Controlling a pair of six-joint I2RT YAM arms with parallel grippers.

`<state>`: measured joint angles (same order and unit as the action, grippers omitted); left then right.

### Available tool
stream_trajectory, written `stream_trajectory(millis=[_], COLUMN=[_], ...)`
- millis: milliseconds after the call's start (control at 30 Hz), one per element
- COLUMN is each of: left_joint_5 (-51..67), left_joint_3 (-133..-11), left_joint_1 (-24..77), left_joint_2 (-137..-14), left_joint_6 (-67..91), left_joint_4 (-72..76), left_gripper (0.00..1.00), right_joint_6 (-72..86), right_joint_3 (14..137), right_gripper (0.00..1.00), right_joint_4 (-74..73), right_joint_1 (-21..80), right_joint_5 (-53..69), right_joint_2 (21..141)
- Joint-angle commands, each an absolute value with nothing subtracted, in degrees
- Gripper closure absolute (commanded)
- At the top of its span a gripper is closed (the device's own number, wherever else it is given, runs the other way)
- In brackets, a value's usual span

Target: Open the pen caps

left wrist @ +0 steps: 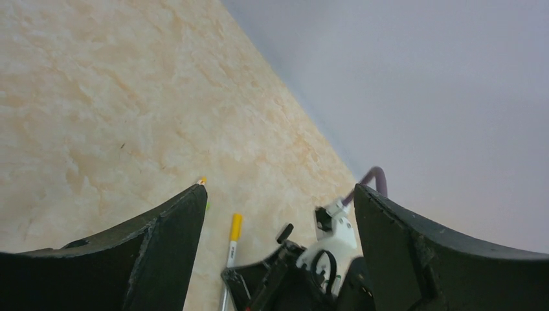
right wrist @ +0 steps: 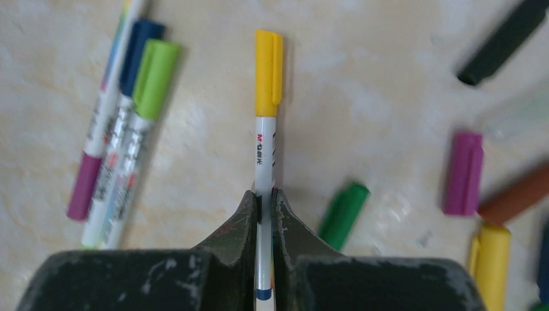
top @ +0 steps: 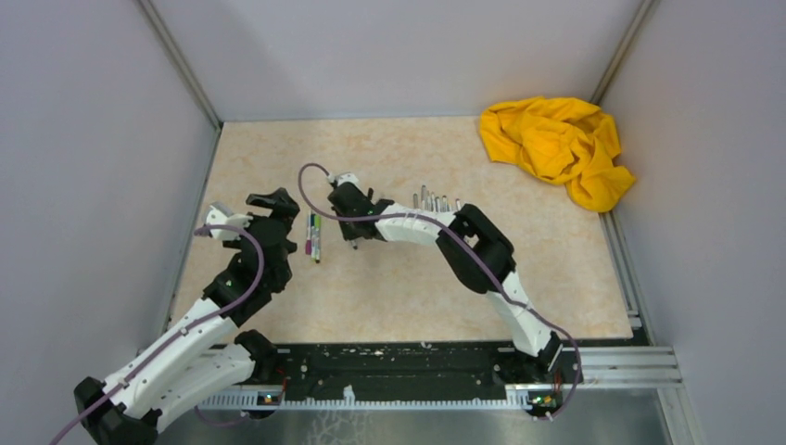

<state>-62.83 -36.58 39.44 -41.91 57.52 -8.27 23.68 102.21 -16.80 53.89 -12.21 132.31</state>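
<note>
My right claw (right wrist: 264, 197) is clenched on a white pen barrel (right wrist: 264, 155), its yellow cap (right wrist: 268, 71) on and pointing away over the table (right wrist: 375, 78). My left claw (left wrist: 278, 192) hangs released nearby. Grasp stage looks done; next I judge the left must pinch that cap and pull straight off

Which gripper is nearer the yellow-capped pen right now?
Right. The right gripper is shut on the yellow-capped pen; the left gripper hangs open to its left, apart.

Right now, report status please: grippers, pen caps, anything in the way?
Right gripper shut on pen, yellow cap still on. Left gripper open, empty. Loose green cap beside the pen, not blocking.
</note>
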Motion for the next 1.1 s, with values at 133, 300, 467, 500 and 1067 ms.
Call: stream_trajectory(millis=[133, 300, 467, 500, 1067], left_joint_5=[-59.5, -52.7, -38.6, -34.1, 11.6], left_joint_3=[-37.3, -37.8, -40.1, -40.3, -48.6], left_joint_1=[39.4, 39.0, 34.4, 32.5, 20.2], left_joint_2=[-46.4, -51.7, -58.9, -60.5, -84.3], left_joint_6=[57.6, 57.0, 58.2, 58.9, 58.6], left_joint_4=[-4.9, 1.1, 5.0, 6.0, 14.5], left_gripper=[0.07, 0.04, 0.04, 0.04, 0.12], right_joint_6=[24.0, 24.0, 24.1, 24.0, 22.8], right_joint_3=[81.0, 74.6, 69.1, 68.3, 63.5], right_gripper=[1.0, 1.0, 1.0, 1.0, 1.0], right_joint_4=[-2.1, 1.8, 4.7, 5.2, 6.8], right_joint_1=[48.9, 48.4, 48.4, 48.4, 46.2], right_joint_5=[-3.2, 1.3, 3.6, 4.0, 9.4], right_joint_2=[112.3, 105.5, 99.7, 98.7, 94.3])
